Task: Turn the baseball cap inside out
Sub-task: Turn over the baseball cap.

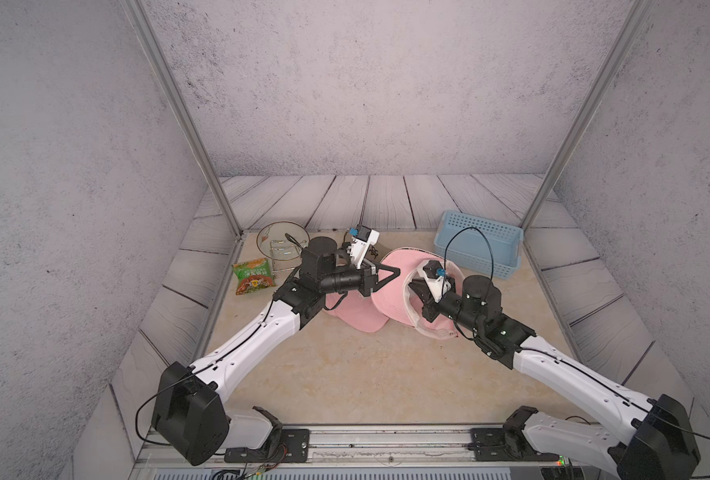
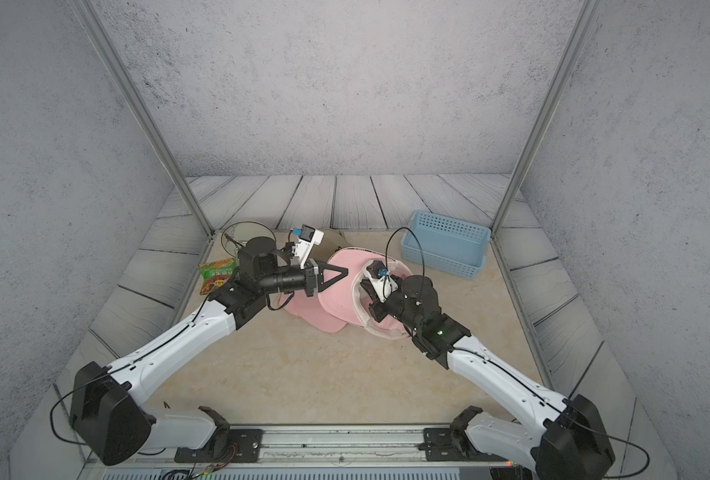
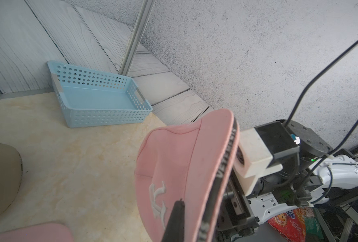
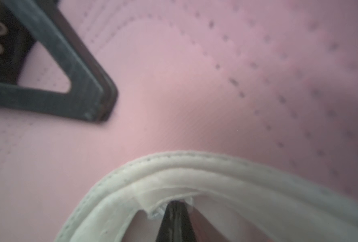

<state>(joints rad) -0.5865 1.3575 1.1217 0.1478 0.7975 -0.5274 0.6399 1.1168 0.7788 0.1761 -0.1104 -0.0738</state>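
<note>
Pinching the white inner sweatband [image 4: 194,167] of the pink fabric baseball cap [image 1: 386,305] with the right gripper [image 4: 175,204], jaws pressed together inside the cap's mouth. Just ahead, holding the brim with the left gripper [image 1: 395,272], jaws also pressed together. Likely risking the thin band slipping free under a hard pull, or dragging the whole cap toward the perforated blue plastic basket [image 1: 482,264] beyond.

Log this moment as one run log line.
left gripper: shut on baseball cap brim | right gripper: shut on inner band | cap: not yet inside out
</note>
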